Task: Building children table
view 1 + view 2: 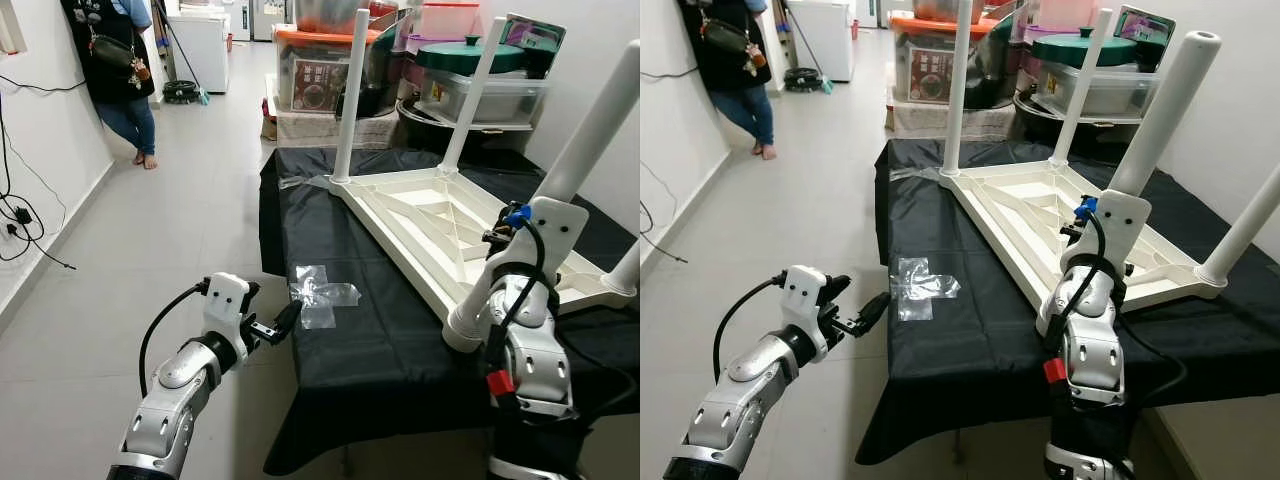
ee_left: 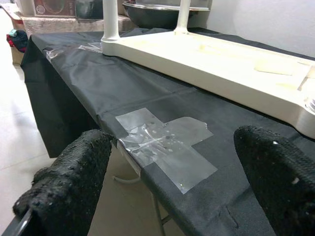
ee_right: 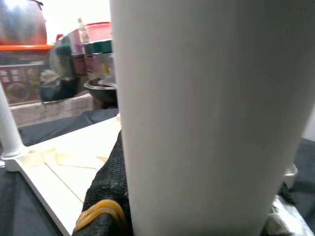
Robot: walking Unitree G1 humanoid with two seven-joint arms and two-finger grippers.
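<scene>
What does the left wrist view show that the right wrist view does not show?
Left wrist view: the clear tape patch on the black cloth, between the open left gripper's fingers. Right wrist view: one white table leg close up, with the right gripper's finger against it. Both share the upturned white table and the storage clutter behind.
</scene>
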